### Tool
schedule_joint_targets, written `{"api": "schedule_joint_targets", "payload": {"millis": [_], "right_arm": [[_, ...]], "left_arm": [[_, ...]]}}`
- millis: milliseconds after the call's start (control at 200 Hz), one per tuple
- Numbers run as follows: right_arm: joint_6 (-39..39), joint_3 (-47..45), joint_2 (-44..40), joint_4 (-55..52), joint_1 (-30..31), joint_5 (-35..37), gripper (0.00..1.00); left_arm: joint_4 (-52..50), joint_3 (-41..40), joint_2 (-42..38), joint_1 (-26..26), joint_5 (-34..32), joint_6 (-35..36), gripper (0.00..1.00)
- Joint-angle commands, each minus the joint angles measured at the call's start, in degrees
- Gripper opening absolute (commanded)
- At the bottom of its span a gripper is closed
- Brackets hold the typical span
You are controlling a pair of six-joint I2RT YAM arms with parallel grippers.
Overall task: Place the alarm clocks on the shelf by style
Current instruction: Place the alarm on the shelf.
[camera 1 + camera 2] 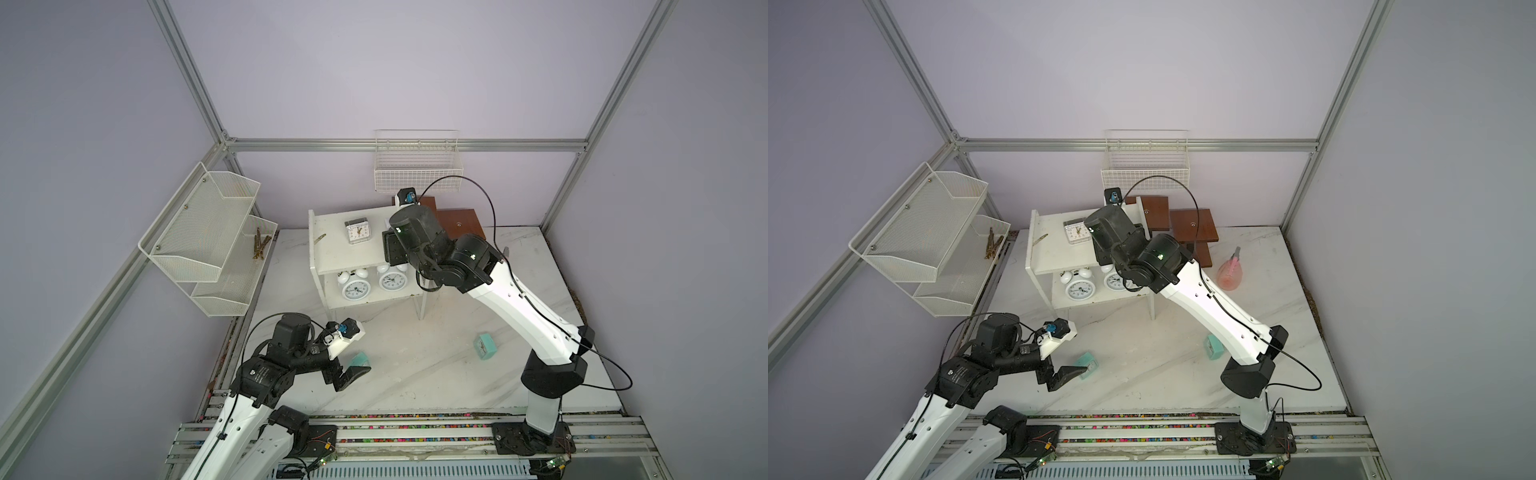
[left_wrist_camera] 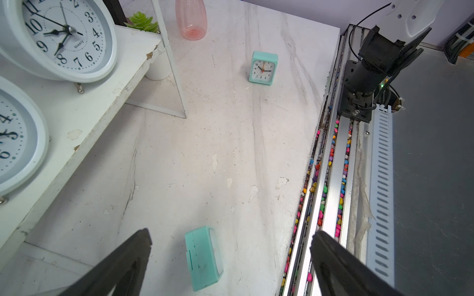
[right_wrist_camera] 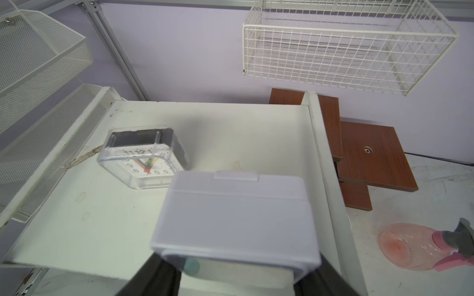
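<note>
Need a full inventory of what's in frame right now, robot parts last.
twin-bell clocks: 2, white, lower shelf board
clear-cased square clock: 1, silver-grey, top shelf board
white square clock: 1, white, held over top board
mint square clocks: 2, mint, table; both upright
shelf: 1, white, table
mesh rack: 1, white, side wall
wire basket: 1, white, back wall
stepped stand: 1, brown, behind shelf
spray bottle: 1, pink, table
succulent: 1, green, behind shelf
pebbles: many, multicoloured, front rail
left gripper: open, above one mint clock
right gripper: shut on white square clock
</note>
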Motion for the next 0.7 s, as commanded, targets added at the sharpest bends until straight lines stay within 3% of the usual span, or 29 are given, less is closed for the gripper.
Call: {"api": "schedule_joint_targets", "payload": {"millis": [0,695], "right_arm": [[-1.8,1.6,0.8,1.6,-1.5,-1.2,0.45],[-2.9,1.6,6.7,10.6,-5.3,-0.9,0.44]], "left_arm": [[0.1,-0.6,-0.5,-0.3,0.9,1.2,1.00],[0.1,-0.7,-1.0,-0.3,0.4,1.1,1.00]]}}
